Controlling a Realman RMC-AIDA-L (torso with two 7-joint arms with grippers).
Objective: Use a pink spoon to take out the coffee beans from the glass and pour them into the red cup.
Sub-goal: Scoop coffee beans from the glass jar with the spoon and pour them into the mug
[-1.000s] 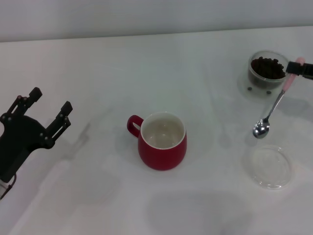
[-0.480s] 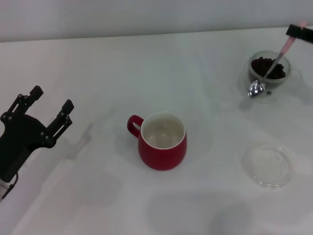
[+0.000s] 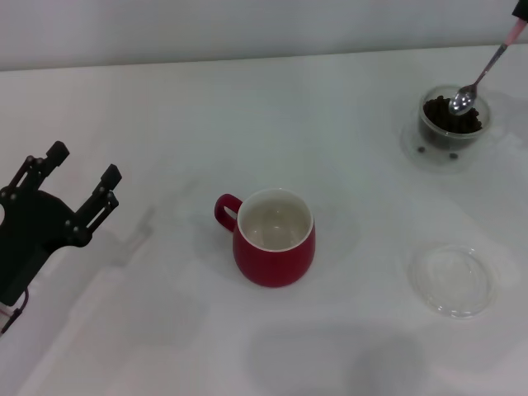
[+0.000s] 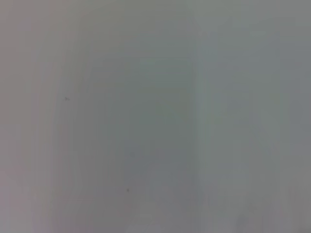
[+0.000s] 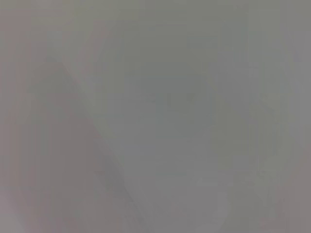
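Since half a second ago the pink spoon (image 3: 483,73) has swung up and toward the far right corner: its bowl, which hung by the near-left rim of the glass (image 3: 452,120), now sits over the coffee beans (image 3: 452,115) inside it, whether touching them or just above I cannot tell. The spoon slants, its pink handle end rising to the top right edge of the head view. Only a dark sliver of the right pincer (image 3: 521,8) shows at that corner, where the handle ends; it seems to hold the spoon there, but its fingers are out of sight, so how they stand cannot be told.

The glass stands on its clear saucer at the far right of the white counter (image 3: 247,115), with a couple of loose beans lying on the saucer. The red cup (image 3: 272,238) stands near the middle of the counter, well apart from the glass, its handle toward the left, its white inside bare. A flat clear dish (image 3: 454,280) lies at the near right.

The left pincer (image 3: 81,192) hangs at the left edge, fingers spread wide, holding nothing.

Both wrist views show only a grey blur.
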